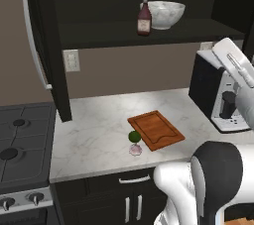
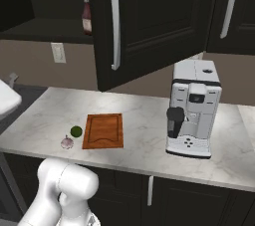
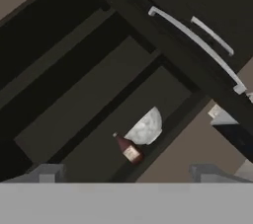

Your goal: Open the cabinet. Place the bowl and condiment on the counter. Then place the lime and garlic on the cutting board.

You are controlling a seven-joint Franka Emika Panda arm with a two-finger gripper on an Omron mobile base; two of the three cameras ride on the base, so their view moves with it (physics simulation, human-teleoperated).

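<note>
Gripper (image 3: 126, 176) spread wide, holding nothing, aimed at bottle (image 3: 129, 150) and bowl (image 3: 146, 128) standing side by side on open cabinet (image 1: 124, 33) shelf. Risks toppling bottle if reach for bowl clips it. Lime (image 1: 134, 136) and garlic (image 1: 135, 149) beside cutting board (image 1: 156, 130) on counter (image 1: 94, 135).

Up top in the left base view: bowl (image 1: 166, 14) and condiment (image 1: 144, 19) side by side on the cabinet (image 1: 149, 33) shelf, condiment to the left. Lower down on the counter (image 1: 94, 132): cutting board (image 1: 156, 130) in the middle, lime (image 1: 134, 136) just left of it, garlic (image 1: 135, 149) right below the lime. Far right of the frame: coffee machine (image 1: 218, 92) on the counter.
</note>
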